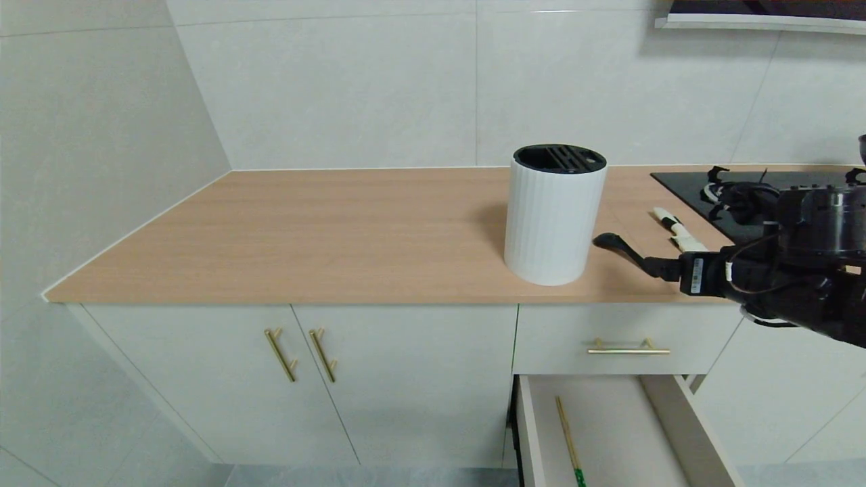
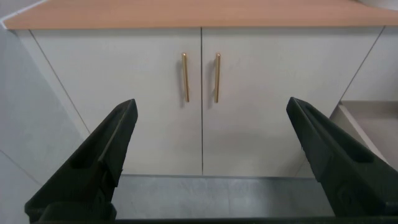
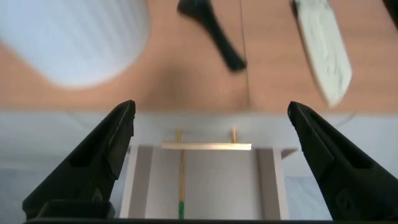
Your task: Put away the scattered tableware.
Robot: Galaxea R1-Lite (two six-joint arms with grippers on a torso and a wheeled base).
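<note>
Just right of a white ribbed holder [image 1: 553, 216] on the counter [image 1: 304, 237] lies a black utensil [image 1: 626, 251], and farther right a white utensil [image 1: 676, 230] beside the cooktop [image 1: 690, 186]. The right hand [image 3: 210, 107] hovers over the counter's front edge near them, spread wide and holding nothing. Below it a drawer [image 1: 622, 433] stands open with a green-tipped chopstick [image 1: 568, 439] inside. The left hand [image 2: 211, 102], also wide and empty, faces the cabinet doors [image 2: 261, 106].

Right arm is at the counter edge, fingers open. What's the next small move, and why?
Probably ease the right gripper forward and down onto the handle of the black utensil: it lies closest on the counter, the fingers are open and empty, and the drawer below stands open.
</note>
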